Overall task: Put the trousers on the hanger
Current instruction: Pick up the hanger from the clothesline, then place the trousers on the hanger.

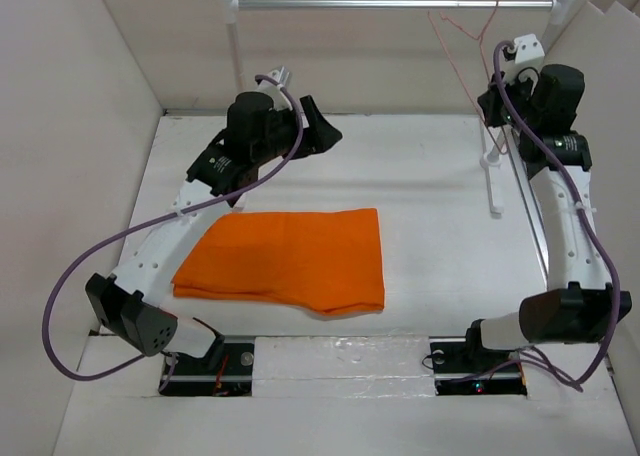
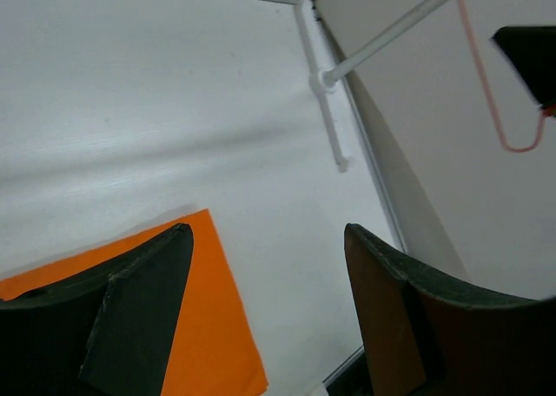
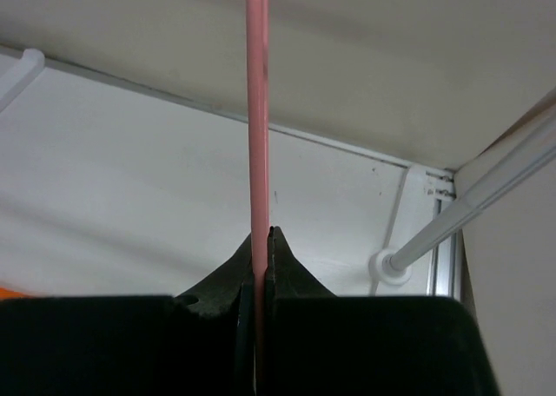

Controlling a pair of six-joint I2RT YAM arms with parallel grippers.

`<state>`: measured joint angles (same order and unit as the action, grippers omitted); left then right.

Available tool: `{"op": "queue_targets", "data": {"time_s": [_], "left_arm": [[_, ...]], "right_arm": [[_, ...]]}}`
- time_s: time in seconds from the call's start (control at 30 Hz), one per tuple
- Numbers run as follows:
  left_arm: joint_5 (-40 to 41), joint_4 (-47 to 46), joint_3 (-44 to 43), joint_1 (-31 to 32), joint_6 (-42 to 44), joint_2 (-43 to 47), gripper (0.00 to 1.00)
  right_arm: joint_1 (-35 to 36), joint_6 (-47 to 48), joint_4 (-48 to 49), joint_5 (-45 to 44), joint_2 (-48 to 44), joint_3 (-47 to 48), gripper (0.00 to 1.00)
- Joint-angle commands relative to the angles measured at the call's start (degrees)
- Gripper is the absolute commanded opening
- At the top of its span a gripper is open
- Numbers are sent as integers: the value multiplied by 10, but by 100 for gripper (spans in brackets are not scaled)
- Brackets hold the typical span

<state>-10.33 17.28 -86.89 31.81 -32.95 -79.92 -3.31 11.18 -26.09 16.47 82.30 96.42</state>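
Right wrist view: right gripper (image 3: 261,240) pinches hanger (image 3: 257,109) wire | left wrist view: left gripper (image 2: 267,240) spread, empty | overhead: whole trousers (image 1: 290,256) lie folded.

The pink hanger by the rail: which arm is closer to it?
Right. The right gripper is clamped on the hanger beside the rail; the left gripper hangs open across the table, nearer the trousers.

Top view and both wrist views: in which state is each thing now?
trousers: folded, lying flat on the table, not held.
hanger: hook lifted above the rail, wire pinched by the right gripper.
left gripper: open, empty.
right gripper: shut on the hanger.
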Motion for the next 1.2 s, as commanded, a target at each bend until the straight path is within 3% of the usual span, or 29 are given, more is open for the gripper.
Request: {"op": "queue_targets", "data": {"time_s": [0.0, 0.37, 0.57, 0.97, 1.17], "left_arm": [[-51, -18, -51, 11, -19, -25, 67], [-54, -7, -313, 92, -46, -221, 67], [-14, 28, -433, 133, -43, -337, 58], [19, 3, -426, 155, -62, -382, 58], [35, 8, -421, 155, -66, -395, 52]], "right_arm": [[5, -16, 46, -14, -45, -73, 0], [81, -19, 55, -55, -152, -243, 0], [115, -40, 67, -47, -196, -322, 0], [165, -47, 43, -71, -212, -353, 0], [233, -48, 13, -150, -218, -360, 0]]}}
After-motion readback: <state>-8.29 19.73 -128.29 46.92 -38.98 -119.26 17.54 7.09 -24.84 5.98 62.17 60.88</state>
